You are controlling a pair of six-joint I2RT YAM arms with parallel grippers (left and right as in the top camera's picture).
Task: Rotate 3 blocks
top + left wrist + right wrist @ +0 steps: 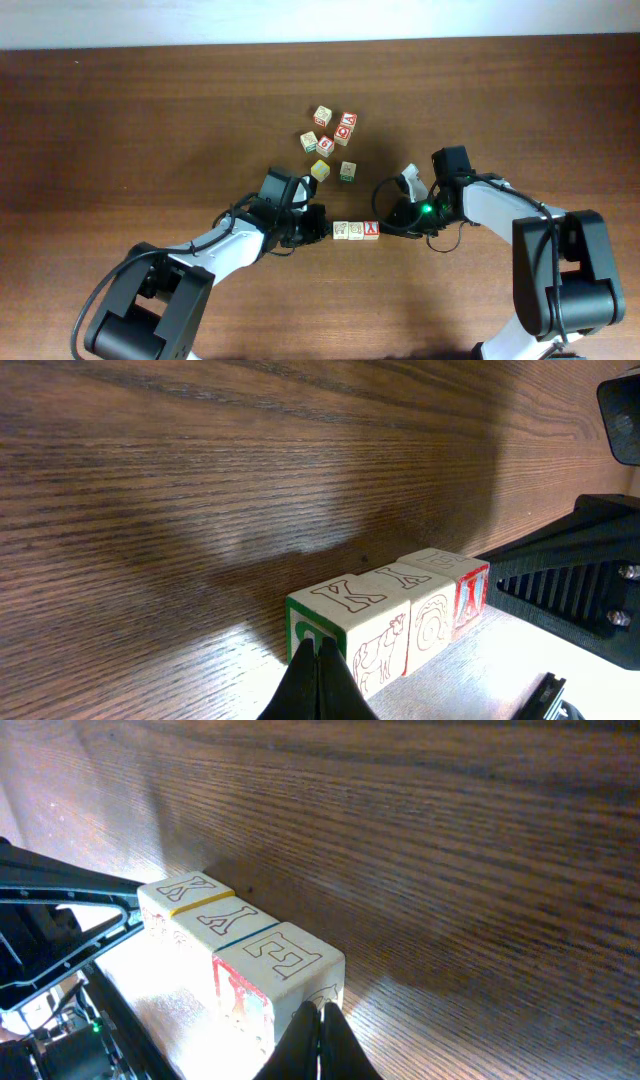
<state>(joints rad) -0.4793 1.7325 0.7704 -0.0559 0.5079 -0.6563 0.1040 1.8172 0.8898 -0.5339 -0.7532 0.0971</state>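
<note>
Three small light-wood alphabet cubes (356,231) sit touching in a row, front-centre on brown wooden table (150,120). Left gripper (318,660), fingers together and empty, possibly touches one end; right gripper (322,1025) same at other end.

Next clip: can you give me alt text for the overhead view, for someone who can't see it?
Three alphabet blocks sit in a tight row on a dark wooden table, with the shut left gripper at one end and the shut right gripper at the other. A loose cluster of other blocks lies farther from the arms.
</note>
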